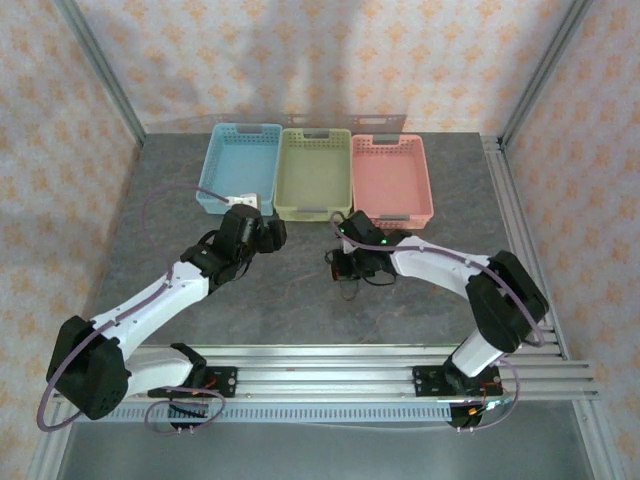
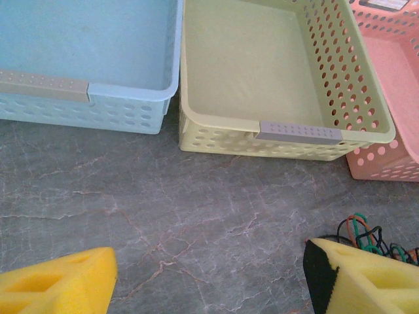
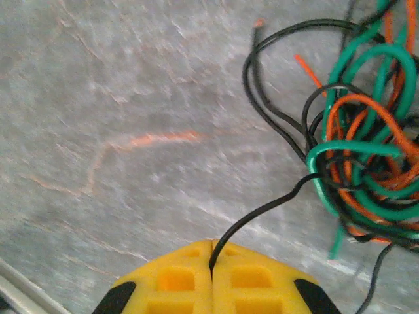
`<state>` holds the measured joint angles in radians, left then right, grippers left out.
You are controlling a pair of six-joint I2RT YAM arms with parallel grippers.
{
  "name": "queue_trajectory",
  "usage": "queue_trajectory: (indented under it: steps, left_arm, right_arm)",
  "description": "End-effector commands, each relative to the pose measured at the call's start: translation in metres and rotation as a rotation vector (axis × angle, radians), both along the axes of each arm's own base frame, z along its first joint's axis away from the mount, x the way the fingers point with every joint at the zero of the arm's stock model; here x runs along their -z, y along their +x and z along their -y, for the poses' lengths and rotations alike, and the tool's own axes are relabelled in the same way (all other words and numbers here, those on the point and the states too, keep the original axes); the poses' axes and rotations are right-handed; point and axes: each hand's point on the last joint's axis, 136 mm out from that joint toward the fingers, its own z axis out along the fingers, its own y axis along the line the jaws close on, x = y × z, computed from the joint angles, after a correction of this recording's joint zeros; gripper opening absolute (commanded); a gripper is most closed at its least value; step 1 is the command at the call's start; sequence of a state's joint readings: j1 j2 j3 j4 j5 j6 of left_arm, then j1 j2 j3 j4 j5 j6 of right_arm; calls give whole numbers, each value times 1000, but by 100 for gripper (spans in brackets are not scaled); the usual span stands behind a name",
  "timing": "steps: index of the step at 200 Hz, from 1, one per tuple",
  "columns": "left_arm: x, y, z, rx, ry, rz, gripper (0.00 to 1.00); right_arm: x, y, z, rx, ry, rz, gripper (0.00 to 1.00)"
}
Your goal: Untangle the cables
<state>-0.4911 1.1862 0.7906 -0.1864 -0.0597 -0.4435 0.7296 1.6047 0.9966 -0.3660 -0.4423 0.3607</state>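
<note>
1. Pinching a single black wire [image 3: 262,209]: the right gripper [image 3: 211,247], bottom centre of the right wrist view, has its yellow fingers [image 3: 177,281] pressed flat together with the strand trapped in the seam between them.
2. From the seam the wire runs up and right, curving into the knot of cables [image 3: 366,137] at the right edge of that frame. The knot is green, orange and black loops crossed over one another, lying on the grey veined table [image 3: 98,131].
3. Left gripper [image 2: 209,268] spread wide, nothing between its jaws; one finger at lower left, the other at lower right of the left wrist view. The bundle peeks out just past the lower-right finger. No contact with it.
4. Further out, along the top of that view: blue basket [image 2: 91,98], yellow-green basket [image 2: 262,140], pink basket [image 2: 393,163], side by side.
5. Step in hand, my reading: one strand singled out and clamped; the knot itself not yet loosened.
6. Next move likely calls for a slow draw of the black wire away from the knot, toward frame left, with the left gripper brought down to pin the bundle. Otherwise the whole clump probably drags along. Thin strand, so slip from the grip is a risk.
</note>
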Motion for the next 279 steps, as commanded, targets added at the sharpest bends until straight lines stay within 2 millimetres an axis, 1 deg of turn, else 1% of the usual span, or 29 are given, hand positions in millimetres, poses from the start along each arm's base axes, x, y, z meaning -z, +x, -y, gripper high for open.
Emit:
queue_trajectory:
  steps: [1, 24, 36, 50, 59, 74, 87, 97, 104, 115, 127, 141, 162, 179, 195, 213, 232, 248, 279]
  left_arm:
    - [-19, 1, 3, 9, -17, 52, 76]
    - [-21, 0, 4, 17, -28, 61, 76]
    - [-22, -1, 5, 22, -33, 69, 76]
    - [-23, -2, 6, 27, -36, 72, 75]
    - [-22, -2, 5, 25, -36, 69, 75]
    - [-20, -1, 5, 23, -32, 65, 75]
    - [-20, 0, 5, 22, -30, 63, 75]
    - [-19, 0, 6, 24, -26, 59, 75]
    - [-19, 1, 6, 23, -26, 58, 75]
    - [-19, 1, 6, 24, -27, 58, 75]
    - [-18, 1, 6, 22, -27, 55, 75]
    - [-17, 1, 7, 24, -26, 51, 75]
    - [-15, 2, 6, 18, -18, 41, 75]
    - [-12, 4, 5, 6, -4, 23, 75]
    - [-8, 6, 4, -4, 5, 13, 75]
    - [-6, 6, 2, -13, 11, 10, 75]
    - [-7, 6, -1, -27, 17, 18, 75]
    - [-9, 5, -4, -42, 20, 26, 75]
    - [-10, 5, -10, -71, 26, 40, 75]
  right_arm:
    - [-36, 15, -48, -30, 147, 64, 0]
    - [-69, 32, -96, -35, 298, 99, 0]
    - [-79, 44, -114, -17, 363, 114, 0]
    - [-75, 60, -124, 10, 364, 128, 0]
    - [-68, 68, -127, 27, 347, 132, 5]
    - [-55, 76, -130, 28, 318, 143, 8]
    - [-45, 81, -128, 28, 285, 161, 15]
    - [-36, 84, -124, 31, 262, 168, 19]
    - [-33, 84, -123, 31, 258, 167, 21]
    - [-29, 86, -117, 33, 251, 169, 27]
    - [-25, 90, -107, 53, 238, 169, 32]
    - [-30, 92, -100, 37, 261, 167, 37]
    - [-39, 97, -80, 33, 274, 205, 43]
    - [-41, 98, -71, -4, 258, 238, 44]
    - [-40, 95, -71, -93, 224, 265, 44]
    - [-33, 90, -74, -224, 183, 308, 45]
    - [-20, 92, -74, -342, 128, 382, 48]
    - [-7, 86, -76, -467, 107, 425, 50]
    - [13, 88, -84, -579, 92, 464, 53]
